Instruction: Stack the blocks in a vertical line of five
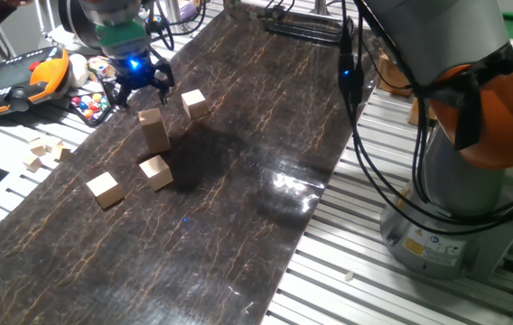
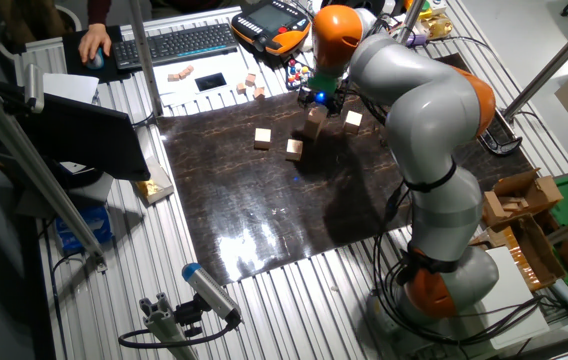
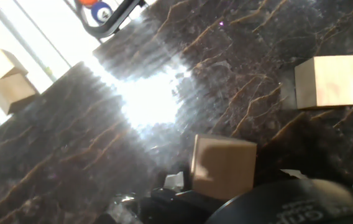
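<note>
Matt pale wood blocks (image 1: 154, 129); glossy dark marbled table top (image 1: 238, 199).

An orange-and-black handheld controller (image 1: 17, 77) lies beside the dark marbled worktop (image 1: 238, 208); small pale wooden bits (image 1: 41, 152) sit nearby, with a black keyboard (image 2: 174, 42) behind.

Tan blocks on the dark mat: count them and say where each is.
5. Two stacked mid-mat, top block on bottom block; far block beyond them; near block just before them; left block toward the mat's left edge.
</note>
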